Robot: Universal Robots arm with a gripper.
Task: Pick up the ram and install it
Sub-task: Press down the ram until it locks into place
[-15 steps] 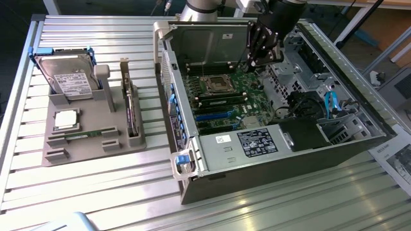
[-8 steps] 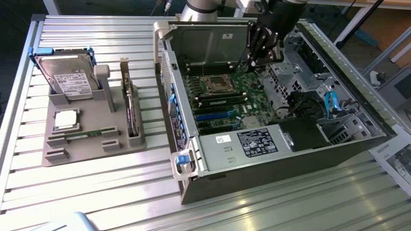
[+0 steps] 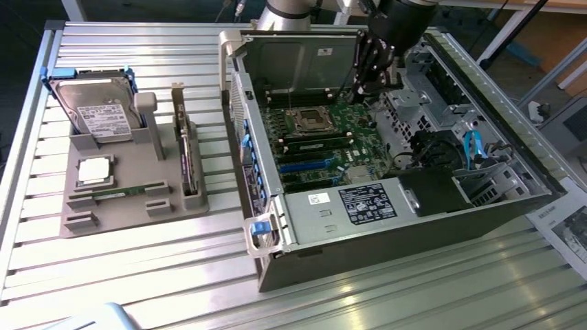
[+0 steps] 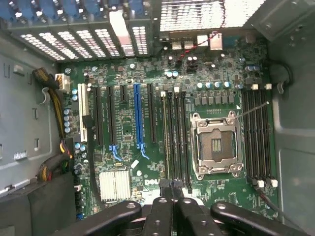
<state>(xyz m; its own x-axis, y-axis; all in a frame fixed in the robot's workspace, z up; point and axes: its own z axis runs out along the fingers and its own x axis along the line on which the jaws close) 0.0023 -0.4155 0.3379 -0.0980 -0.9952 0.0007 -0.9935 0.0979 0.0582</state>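
A ram stick [image 3: 119,194], thin and green, stands on edge in the rear ram groove of the grey holder [image 3: 101,221] at the exterior view's left, far from the arm. My gripper [image 3: 365,86] hangs inside the open computer case [image 3: 385,237], low over the green motherboard [image 3: 321,148]. In the wrist view the gripper [image 4: 171,191] is shut, its black fingertips pressed together with nothing showing between them. They sit right at the end of the bank of black memory slots [image 4: 176,137] beside the empty processor socket [image 4: 215,145]. Whether a stick stands in one of those slots I cannot tell.
The holder also carries a hard drive [image 3: 101,113], a square silver processor chip [image 3: 95,170] and an upright dark expansion card [image 3: 186,161]. Inside the case are a second slot bank [image 4: 258,137], long card slots [image 4: 139,118], cable bundles [image 4: 54,113], a heatsink [image 4: 114,185] and the power supply [image 3: 367,204].
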